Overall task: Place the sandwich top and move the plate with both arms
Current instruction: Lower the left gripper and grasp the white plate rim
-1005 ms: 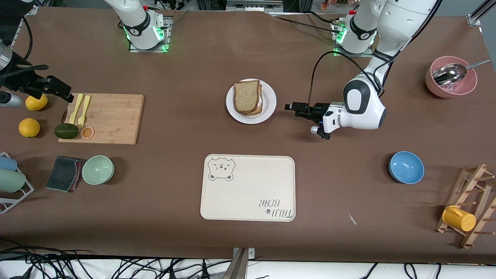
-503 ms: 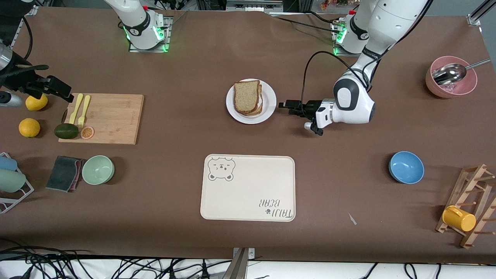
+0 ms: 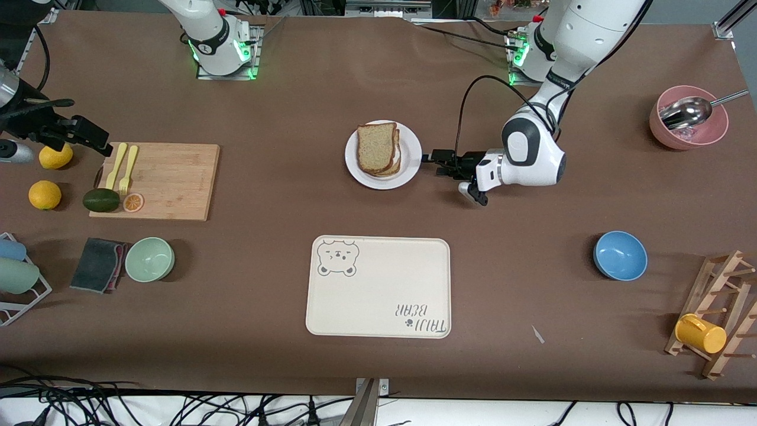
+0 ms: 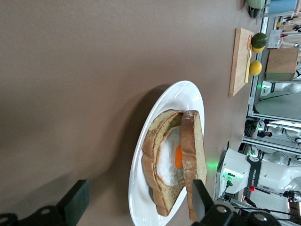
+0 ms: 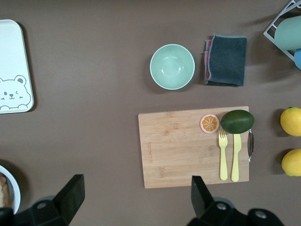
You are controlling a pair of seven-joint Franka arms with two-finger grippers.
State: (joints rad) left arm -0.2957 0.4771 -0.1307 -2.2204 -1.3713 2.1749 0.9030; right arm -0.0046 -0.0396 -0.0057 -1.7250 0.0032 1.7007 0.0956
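Observation:
The white plate (image 3: 414, 155) sits mid-table, farther from the front camera than the tray. The sandwich top (image 3: 376, 145), a brown speckled slice, lies on the plate over a slice with a fried egg (image 4: 173, 157). My left gripper (image 3: 436, 164) is open, low at the plate's edge toward the left arm's end. In the left wrist view the plate and the sandwich top (image 4: 193, 155) are still ahead of the left gripper's open fingers (image 4: 77, 201). My right gripper (image 3: 89, 139) is open and empty, waiting high over the right arm's end, also seen in its wrist view (image 5: 135, 195).
A cream bear tray (image 3: 378, 287) lies nearer the front camera than the plate. A cutting board (image 3: 157, 180) with a fork, knife, avocado and orange slice, two lemons (image 3: 45, 194), a green bowl (image 3: 149, 259) and a cloth are at the right arm's end. A blue bowl (image 3: 620, 255), pink bowl (image 3: 689, 125) and mug rack stand at the left arm's end.
My left gripper has moved along the table toward the plate and now reaches its edge. The right arm, plate and sandwich have not moved.

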